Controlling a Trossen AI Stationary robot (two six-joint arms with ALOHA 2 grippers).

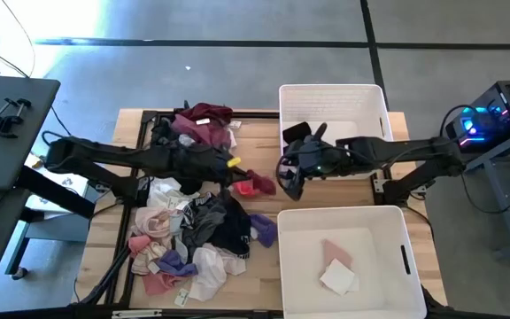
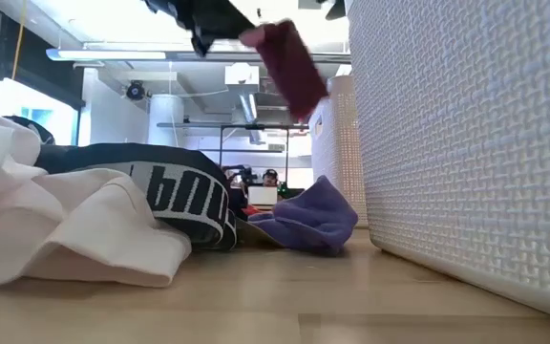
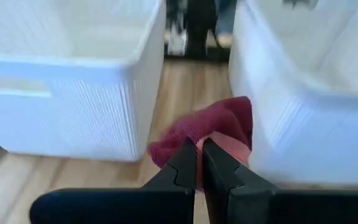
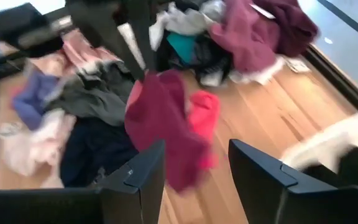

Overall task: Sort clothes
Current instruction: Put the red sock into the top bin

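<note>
My left gripper [image 1: 236,172] is shut on a maroon-and-red garment [image 1: 257,184] above the table's middle, between the clothes pile [image 1: 189,232] and the two white bins. The garment also shows in the low view [image 2: 289,65] and in the right wrist view [image 4: 165,124]. My right gripper [image 1: 287,181] is open and empty, just right of the garment, its fingers pointing toward it [image 4: 194,155]. More clothes [image 1: 204,124] lie at the far side of the table. My left gripper pinches the garment's upper part [image 3: 194,144] between its two fingers [image 3: 185,163]. The fingers come from the table's left, slanting down. The garment hangs slack below them, its lower end [image 2: 304,100] clear of the table.
The far white bin [image 1: 374,97] holds a black garment [image 1: 297,131]. The near white bin [image 1: 388,221] holds a pink and a white garment [image 1: 336,266]. A purple garment [image 2: 308,215] lies against the near bin's wall. Bare wood shows between the bins [image 3: 191,93].
</note>
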